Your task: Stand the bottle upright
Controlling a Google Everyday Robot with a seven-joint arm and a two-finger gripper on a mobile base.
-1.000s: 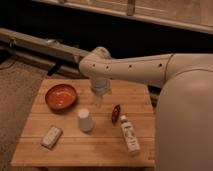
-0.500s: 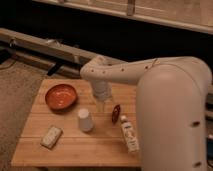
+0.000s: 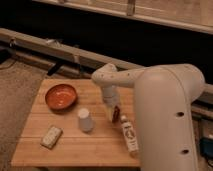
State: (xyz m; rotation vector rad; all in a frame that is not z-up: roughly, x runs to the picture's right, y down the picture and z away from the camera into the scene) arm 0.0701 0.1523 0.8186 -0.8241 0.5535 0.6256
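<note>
The gripper (image 3: 111,111) hangs with jaws apart, empty, beside a small red thing (image 3: 116,114). The bottle (image 3: 129,135) lies flat near the table's (image 3: 75,150) right edge, with bare wood between it and the cup (image 3: 85,120).

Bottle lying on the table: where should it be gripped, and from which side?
Probably mid-body, across the slim width, from above: the bottle lies flat on its side, cap toward the tool, which hangs just beyond that end.
</note>
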